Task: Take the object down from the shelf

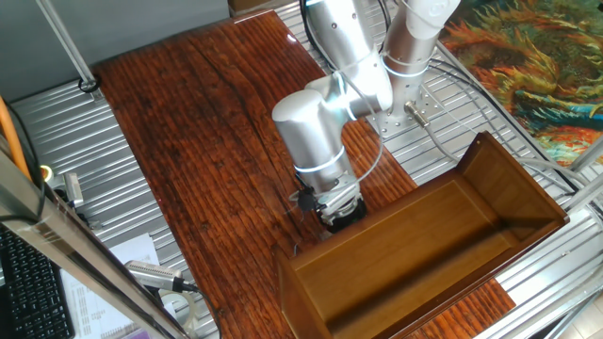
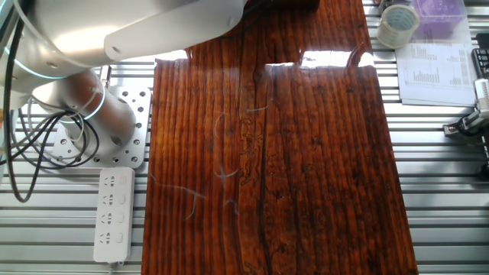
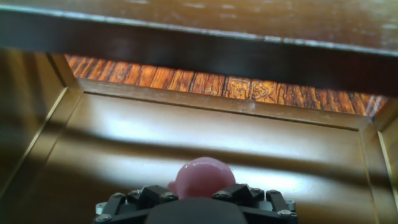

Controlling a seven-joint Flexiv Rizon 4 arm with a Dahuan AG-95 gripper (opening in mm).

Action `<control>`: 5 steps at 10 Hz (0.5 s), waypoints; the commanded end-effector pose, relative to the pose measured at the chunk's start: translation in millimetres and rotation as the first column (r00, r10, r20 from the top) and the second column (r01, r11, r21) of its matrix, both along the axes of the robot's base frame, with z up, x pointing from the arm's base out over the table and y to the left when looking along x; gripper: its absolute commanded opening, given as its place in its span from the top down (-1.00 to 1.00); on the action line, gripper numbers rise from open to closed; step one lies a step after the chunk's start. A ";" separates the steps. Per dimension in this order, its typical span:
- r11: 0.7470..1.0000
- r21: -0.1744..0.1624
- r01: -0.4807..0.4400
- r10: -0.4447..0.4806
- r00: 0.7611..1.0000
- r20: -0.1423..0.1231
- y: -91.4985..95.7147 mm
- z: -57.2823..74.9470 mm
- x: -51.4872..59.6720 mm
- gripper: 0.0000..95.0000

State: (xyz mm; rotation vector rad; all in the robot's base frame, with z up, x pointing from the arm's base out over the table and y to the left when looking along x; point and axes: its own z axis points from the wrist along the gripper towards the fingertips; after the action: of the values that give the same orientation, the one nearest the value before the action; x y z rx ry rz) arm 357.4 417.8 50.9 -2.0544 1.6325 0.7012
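- The object, pink and rounded, sits right at the tips of the fingers, w/ its dome sticking out ahead of them. It looks clamped between them, narrow gap, but contact itself is hidden by the black housing, so this is my judgement.
- In one fixed view the fingers are at the wall of the shelf, on the side facing the arm. Probably low approach because the shelf is an open box w/ raised walls.
- Beyond the fingers the hand view shows the shelf panel, then a strip of tabletop past the far wall.
- Orientation: the object is nearly round, no clear long axis. The dome points fwd, away from the fingers. A purple-blue part is not visible here.
- The other fixed view shows only tabletop and arm; the object is not in it.
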 end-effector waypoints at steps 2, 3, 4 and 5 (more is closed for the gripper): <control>1.000 -0.007 0.013 -0.013 1.000 0.008 5.7 -3.6 2.1 -0.60; 1.000 -0.008 0.014 -0.014 1.000 0.007 5.7 -3.8 2.1 -0.60; 1.000 -0.009 0.017 -0.017 1.000 0.006 5.7 -4.1 2.1 -0.20; 1.000 -0.007 0.018 -0.018 1.000 0.006 5.7 -4.3 2.1 -0.20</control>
State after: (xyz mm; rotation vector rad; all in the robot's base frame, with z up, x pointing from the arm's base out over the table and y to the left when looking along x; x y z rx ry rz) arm 360.3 424.3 44.7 -2.0376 1.6537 0.6644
